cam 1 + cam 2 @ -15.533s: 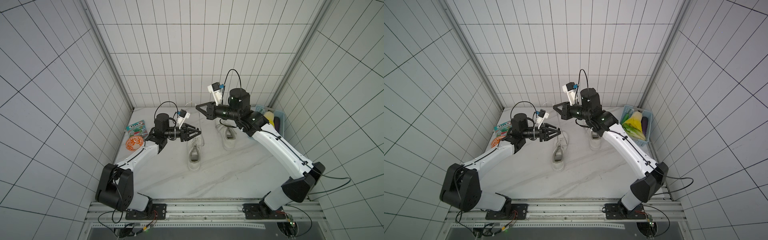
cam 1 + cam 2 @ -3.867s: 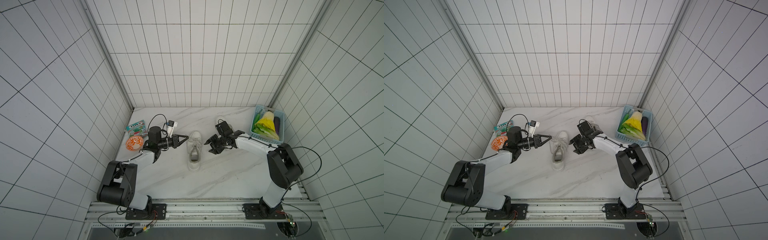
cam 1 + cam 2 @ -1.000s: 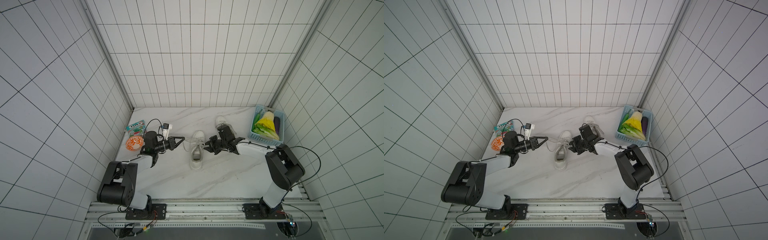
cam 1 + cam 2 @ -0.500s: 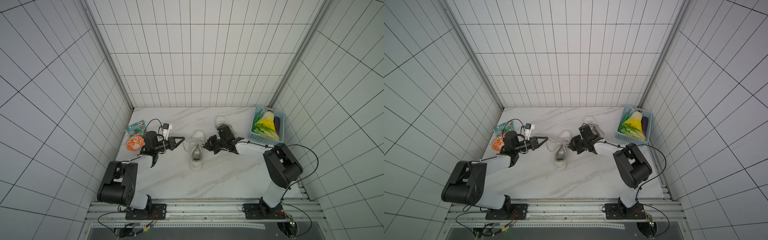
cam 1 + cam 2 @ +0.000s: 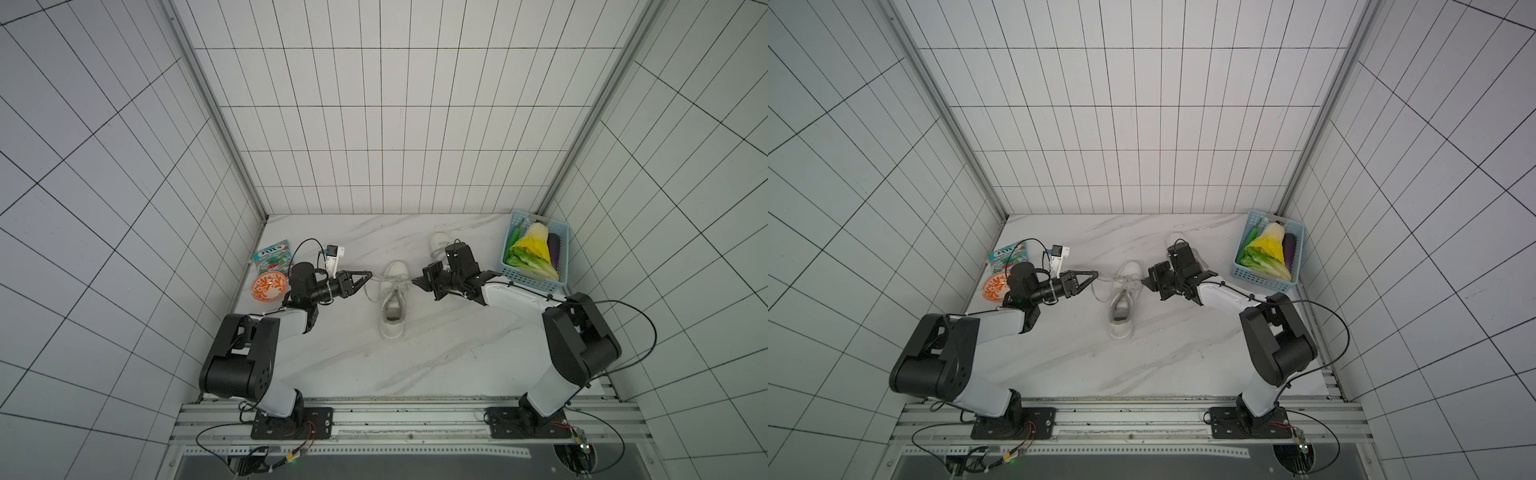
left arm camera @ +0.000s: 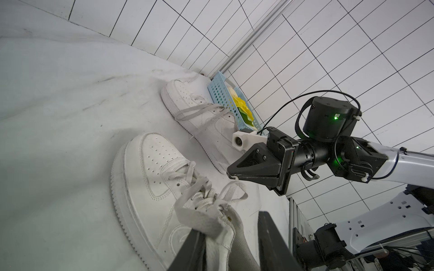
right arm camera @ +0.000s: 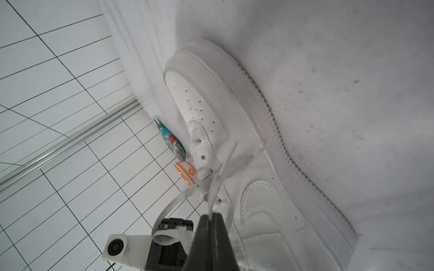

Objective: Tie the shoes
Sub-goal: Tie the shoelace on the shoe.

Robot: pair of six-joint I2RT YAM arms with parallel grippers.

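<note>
Tying of the shoes: knot stage on one shoe.

At mid-frame in both top views, centre shoe (image 5: 392, 309) upright on the counter (image 5: 436, 357), toe toward the upper edge, heel toward the lower. Up and to the right of it, second shoe (image 5: 437, 243), partly hidden behind the right arm. In the left wrist view, laces draped loose over its side; judged untied.

Right fingers (image 7: 211, 225) pressed together on a lace end (image 7: 216, 187), curving slack from the eyelets to just right of the centre shoe. Left fingers (image 6: 191, 248) spread apart at the lower edge of the left wrist view, with a lace loop (image 6: 199, 217) lying across one of them, not pinched. In the top views, just left of the toe. Laces crossed over the tongue; no finished bow to be seen.

Well apart from the work: blue basket (image 5: 530, 282) at right, orange bowl (image 5: 269, 286) and packet (image 5: 272, 257) at left.

Judged step: drawing up the knot on the centre shoe, one side gripped and the other slack. Called for next: closing the left fingers on the lace loop, then pulling outward against the right fingers, level and even, so as to seat the knot without sliding or tipping the shoe. Second shoe left to do.
</note>
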